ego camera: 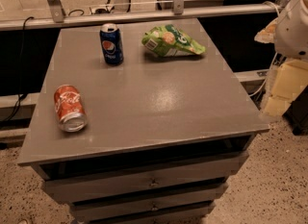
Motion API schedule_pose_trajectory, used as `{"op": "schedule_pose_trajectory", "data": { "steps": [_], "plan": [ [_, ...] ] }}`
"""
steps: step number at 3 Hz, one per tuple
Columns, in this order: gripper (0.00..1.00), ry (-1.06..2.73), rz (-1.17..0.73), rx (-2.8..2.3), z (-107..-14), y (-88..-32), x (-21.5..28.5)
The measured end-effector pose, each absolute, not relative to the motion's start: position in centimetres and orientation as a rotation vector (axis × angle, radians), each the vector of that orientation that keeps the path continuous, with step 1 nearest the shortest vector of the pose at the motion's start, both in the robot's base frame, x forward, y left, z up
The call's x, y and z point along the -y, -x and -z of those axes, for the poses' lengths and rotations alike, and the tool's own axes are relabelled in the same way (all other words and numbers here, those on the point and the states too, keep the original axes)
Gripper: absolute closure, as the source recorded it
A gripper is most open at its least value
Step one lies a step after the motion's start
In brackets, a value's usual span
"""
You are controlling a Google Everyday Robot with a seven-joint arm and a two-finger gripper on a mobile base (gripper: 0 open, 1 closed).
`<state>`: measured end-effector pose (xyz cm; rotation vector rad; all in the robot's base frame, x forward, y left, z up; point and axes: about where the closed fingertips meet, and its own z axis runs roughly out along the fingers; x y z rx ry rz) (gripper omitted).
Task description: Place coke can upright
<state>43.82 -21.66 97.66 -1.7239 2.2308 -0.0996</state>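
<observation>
A grey rectangular worktop (159, 103) over drawers (154, 182) stands on a speckled floor (279, 184), with a metal rail (144, 15) behind it. A red-orange aluminium coke can (70, 107) lies on its side near the front-left corner. A blue Pepsi can (111, 43) stands upright near the back edge, and a green crinkled snack bag (172, 41) lies beside it. The robot's pale tool (284, 88) hangs beyond the right edge, touching none of these. It is released, fully open.
</observation>
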Motion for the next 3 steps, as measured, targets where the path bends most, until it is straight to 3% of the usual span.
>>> {"op": "schedule_pose_trajectory", "data": {
  "steps": [1,3],
  "plan": [
    [0.00,1.724,0.100,-2.231,-97.7,-43.8,21.6],
    [0.00,1.728,-0.034,-2.185,-94.5,-45.8,12.6]
  ]
}}
